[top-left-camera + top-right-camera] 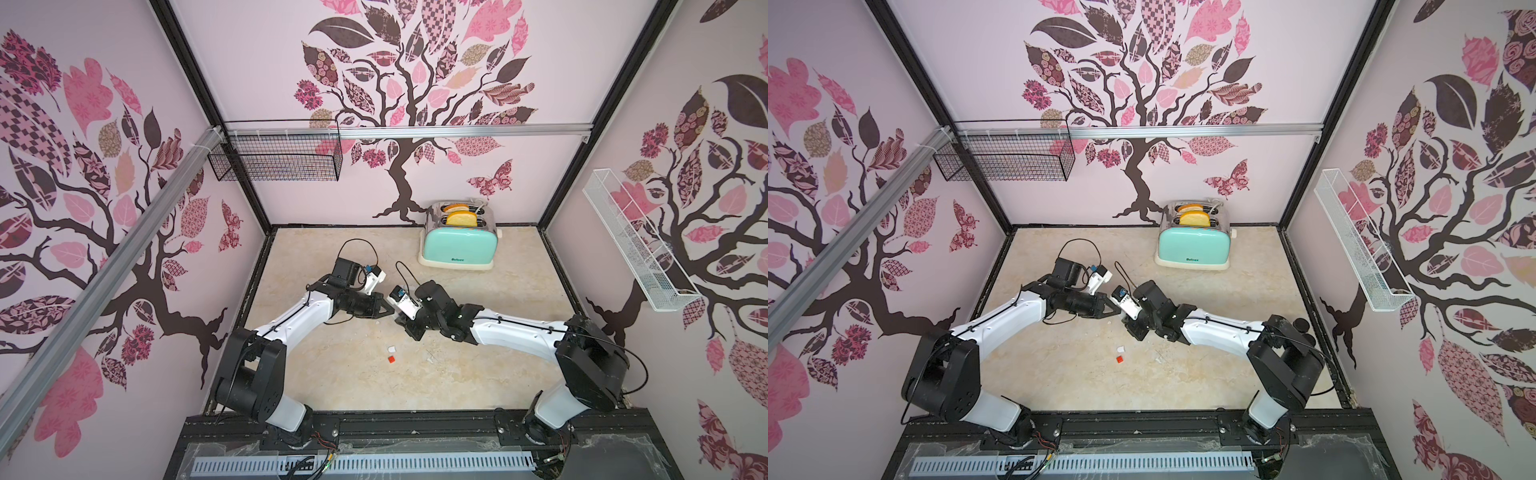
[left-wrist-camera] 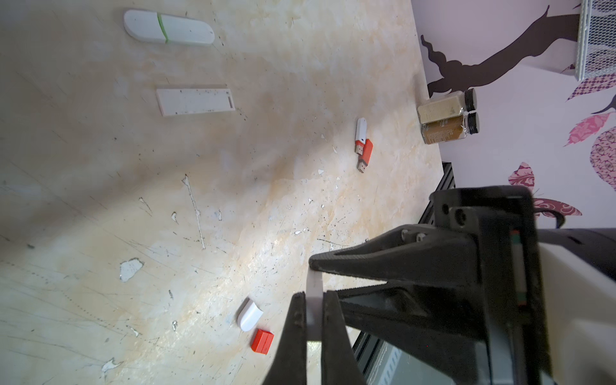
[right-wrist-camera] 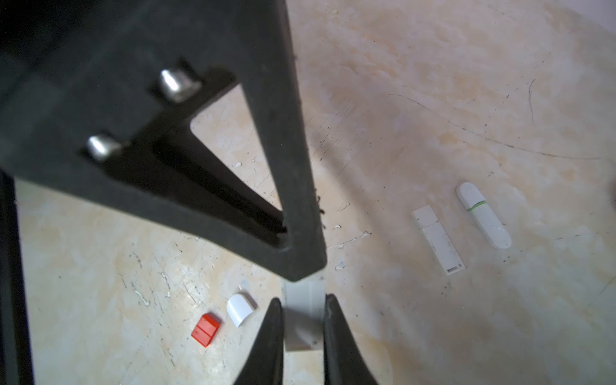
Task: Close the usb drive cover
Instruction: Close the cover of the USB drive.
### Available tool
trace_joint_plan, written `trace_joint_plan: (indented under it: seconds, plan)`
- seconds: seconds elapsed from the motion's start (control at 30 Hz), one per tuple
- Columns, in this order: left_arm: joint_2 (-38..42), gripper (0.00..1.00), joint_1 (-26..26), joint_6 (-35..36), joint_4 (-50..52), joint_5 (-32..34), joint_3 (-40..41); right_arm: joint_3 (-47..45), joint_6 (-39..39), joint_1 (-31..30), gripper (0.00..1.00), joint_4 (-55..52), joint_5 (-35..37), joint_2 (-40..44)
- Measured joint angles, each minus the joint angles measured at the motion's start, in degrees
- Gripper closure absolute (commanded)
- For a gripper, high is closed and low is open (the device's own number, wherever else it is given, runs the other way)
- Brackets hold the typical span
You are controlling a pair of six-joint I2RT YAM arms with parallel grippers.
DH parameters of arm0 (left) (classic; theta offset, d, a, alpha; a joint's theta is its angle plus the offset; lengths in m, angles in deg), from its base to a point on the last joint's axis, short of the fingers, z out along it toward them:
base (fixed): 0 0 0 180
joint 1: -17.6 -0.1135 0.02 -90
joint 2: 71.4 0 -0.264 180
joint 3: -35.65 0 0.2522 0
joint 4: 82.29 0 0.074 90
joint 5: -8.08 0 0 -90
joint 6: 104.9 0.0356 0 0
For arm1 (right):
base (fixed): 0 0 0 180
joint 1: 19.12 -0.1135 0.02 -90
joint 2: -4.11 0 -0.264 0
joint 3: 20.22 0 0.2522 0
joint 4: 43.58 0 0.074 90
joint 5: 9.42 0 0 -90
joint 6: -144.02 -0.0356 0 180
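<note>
Found the usb drive [image 2: 315, 283], a thin white stick, held off the table [image 1: 478, 332] over its middle and pinched at both ends: left gripper [image 2: 314, 294] pressed together on one end, right gripper [image 3: 303, 297] pressed together on the other. Saw the two sets of tips nearly touching, with only a short bare stretch of white between them. Read the stick's long axis as running from one pair of tips to the other, so neither arm nearer, both on it. Judged the coming move the left gripper opening to let go of its end, with the right keeping hold of the stick. Could not tell which end was the cover, nor whether it was seated.

Noted on the table a loose red cap [image 2: 262, 340] and white cap [image 2: 250, 315] just beside each other, near the grippers; a white drive [image 2: 361, 128] and a red drive [image 2: 366, 151], plugs bare, touching; a green-banded drive [image 2: 168, 27] and a flat white stick [image 2: 195, 101] near each other, well apart from the rest.

Noted a toaster [image 1: 457, 245] at the back with bread slices [image 1: 460, 218] in its slots; a black wire basket [image 1: 276, 156] and a white wire shelf [image 1: 640, 245] on the walls, contents not made out; two spice jars [image 2: 446, 116] touching by the side wall, one filled pale, one brown
</note>
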Motion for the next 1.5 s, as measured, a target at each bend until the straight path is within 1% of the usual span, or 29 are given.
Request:
trace_joint_plan:
  seconds: [0.13,0.4,0.67,0.77,0.83,0.87,0.9,1.0,1.17,1.33,1.5]
  plan:
    - [0.07,1.0,0.0,-0.11,-0.07,0.07,0.0,0.0,-0.72,0.15,1.0,-0.39,-0.87,0.0]
    - [0.04,1.0,0.55,-0.24,1.49,0.24,0.13,0.0,6.16,0.07,1.0,-2.05,-1.09,0.0]
    - [0.04,1.0,0.83,-0.39,2.45,0.55,0.11,0.02,7.89,0.15,1.0,-2.89,-1.7,0.0]
    - [0.35,0.87,0.9,-0.35,2.43,1.05,0.11,0.02,7.93,0.92,1.0,-2.95,-2.47,0.0]
    - [1.01,0.82,0.87,-0.5,2.56,1.49,0.13,0.02,8.15,1.36,1.0,-2.49,-3.21,0.02]
    - [1.44,0.77,0.83,-0.55,2.8,1.57,0.26,0.02,8.41,1.55,1.0,-1.31,-3.54,0.07]
    - [1.97,0.69,0.81,-0.63,3.08,1.62,0.68,0.02,8.79,1.81,1.0,0.15,-3.72,0.24]
    - [3.63,0.54,-0.09,-0.48,4.33,2.14,1.4,-0.07,9.81,2.84,1.0,1.75,-3.85,1.01]
    - [6.45,0.36,-2.93,0.0,5.42,2.99,1.84,-1.29,11.3,4.07,1.0,3.87,-3.32,2.05]
    - [10.95,0.26,-5.95,0.44,5.46,4.17,2.82,-1.79,12.26,5.05,1.0,3.28,-2.34,2.01]
    - [15.47,0.21,-8.83,0.72,5.2,4.79,4.79,-1.68,12.92,5.92,1.0,1.2,-1.75,1.88]
